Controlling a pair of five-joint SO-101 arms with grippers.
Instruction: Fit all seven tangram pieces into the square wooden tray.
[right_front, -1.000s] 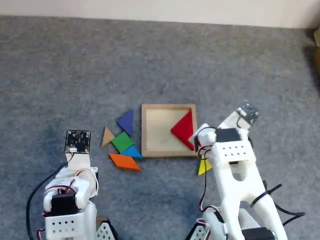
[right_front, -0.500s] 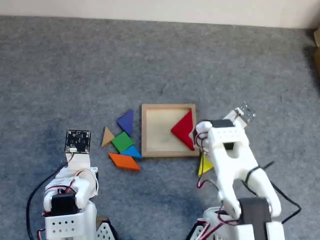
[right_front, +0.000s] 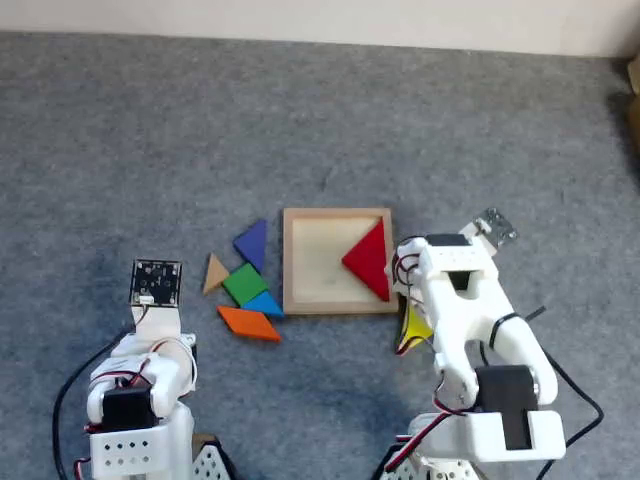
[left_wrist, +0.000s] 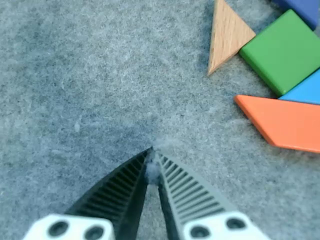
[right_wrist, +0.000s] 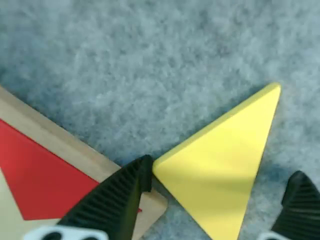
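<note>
High view: square wooden tray (right_front: 337, 215) mid-counter, large red triangle (right_front: 368, 258) in its right half; large yellow triangle (right_front: 413, 325) on the grey felt counter (right_front: 150, 130) just off the tray's near right corner. Clustered left of the tray: dark blue triangle (right_front: 251, 243), tan triangle (right_front: 214, 272), green square (right_front: 244, 283), light blue triangle (right_front: 263, 302), orange parallelogram (right_front: 249, 322).

Left wrist view: left tool (left_wrist: 152, 160) pinched shut, empty.

Right wrist view: right tool (right_wrist: 220, 182) spread wide astride the yellow triangle, holding nothing, one finger (right_wrist: 127, 187) beside the tray rim. Likely trouble: slanted edges squirting sideways on closing, or that finger snagging the rim.
</note>
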